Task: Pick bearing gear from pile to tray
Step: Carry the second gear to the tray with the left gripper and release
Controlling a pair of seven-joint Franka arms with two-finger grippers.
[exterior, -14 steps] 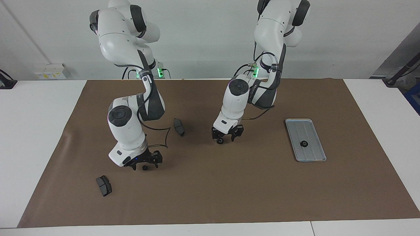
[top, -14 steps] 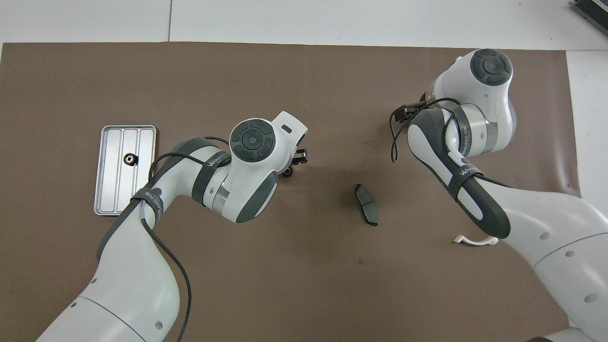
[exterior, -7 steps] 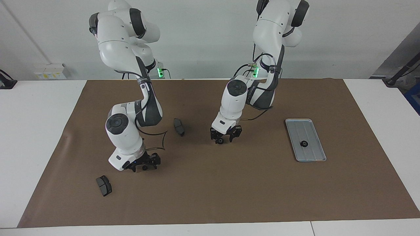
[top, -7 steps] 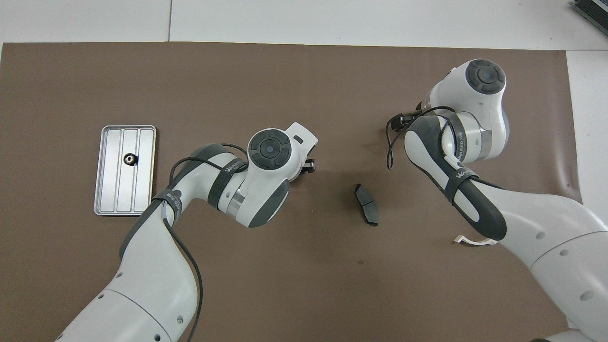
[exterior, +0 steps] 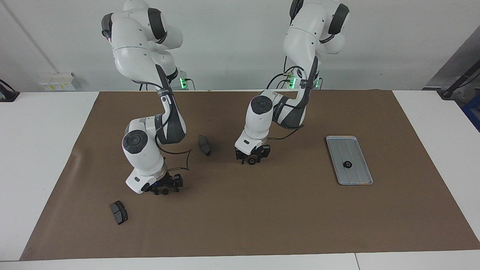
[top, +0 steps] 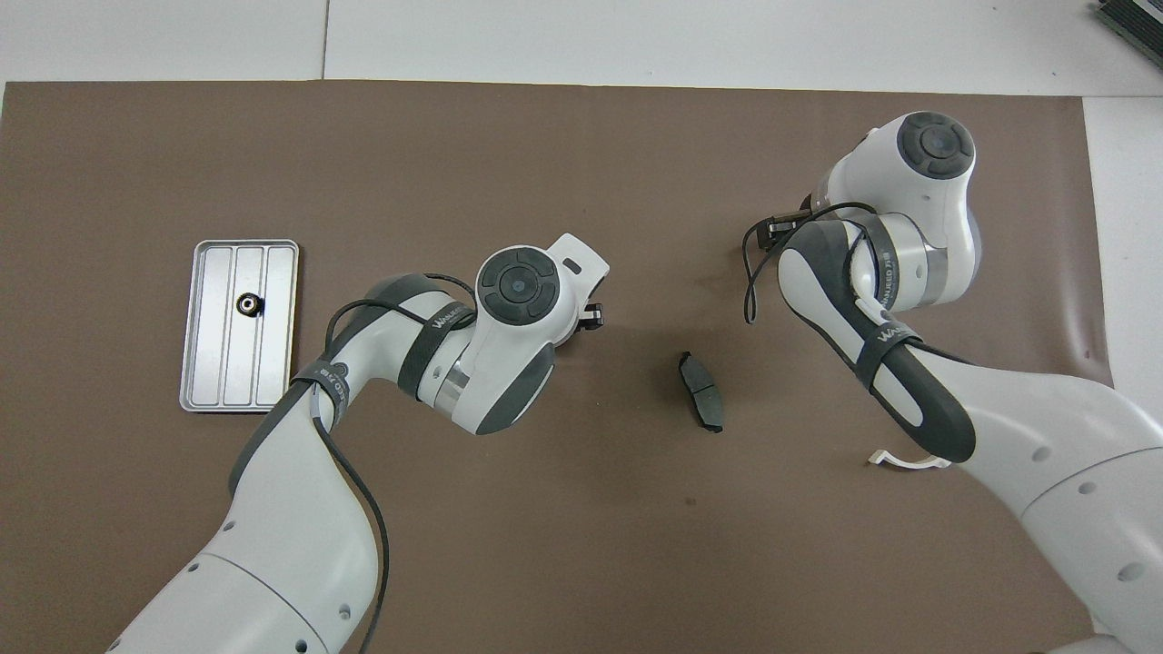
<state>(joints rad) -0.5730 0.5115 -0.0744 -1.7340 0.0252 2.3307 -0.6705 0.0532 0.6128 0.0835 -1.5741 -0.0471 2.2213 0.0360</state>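
Observation:
The pile is spread over the brown mat. One tiny black gear (exterior: 252,161) lies on the mat between the fingers of my left gripper (exterior: 252,157), which is low over it and open. Another gear (exterior: 164,191) lies between the fingers of my right gripper (exterior: 165,187), also low and open. The silver grooved tray (exterior: 358,174) lies toward the left arm's end of the table and holds one gear (exterior: 347,164). In the overhead view the tray (top: 273,363) and its gear (top: 246,305) show, while both grippers are partly hidden under their wrists.
One dark grey pad (exterior: 204,145) lies between the two grippers, nearer to the robots. A second pad (exterior: 118,212) lies farther from the robots than the right gripper. The white half-ring bracket (top: 909,460) shows beside the right arm in the overhead view.
The left gripper has shifted toward the right arm's end and come down around its gear. The right gripper has sunk lower around its gear. Neither gear has moved.

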